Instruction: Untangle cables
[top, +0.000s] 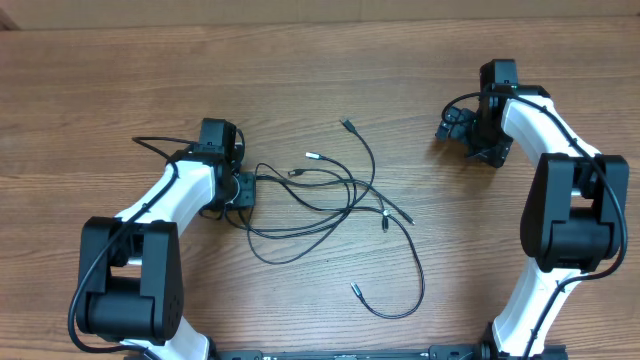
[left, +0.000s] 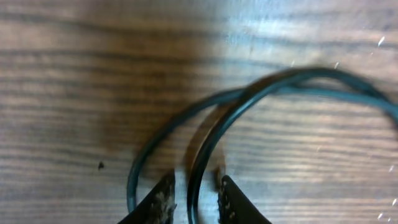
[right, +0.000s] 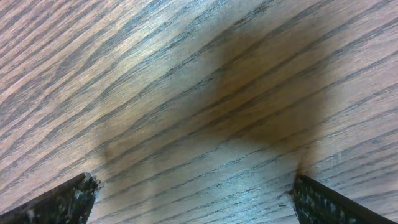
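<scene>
left gripper (left: 194, 198) is set narrowly parted astride one strand of the cables (left: 273, 84), unclamped, apparently for pulling; right gripper (right: 193, 186) is held wide open, empty, near the worktop's (top: 100, 80) far-right corner.

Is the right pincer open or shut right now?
Open: the right pincer shows its fingertips far apart in the wrist view, only bare table between them.

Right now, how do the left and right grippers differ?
The left gripper stands narrowly open, straddling a cable; the right gripper gapes wide over bare table. The left sits at the edge of the tangle; the right lies away from it. Both hang low over the wood.
</scene>
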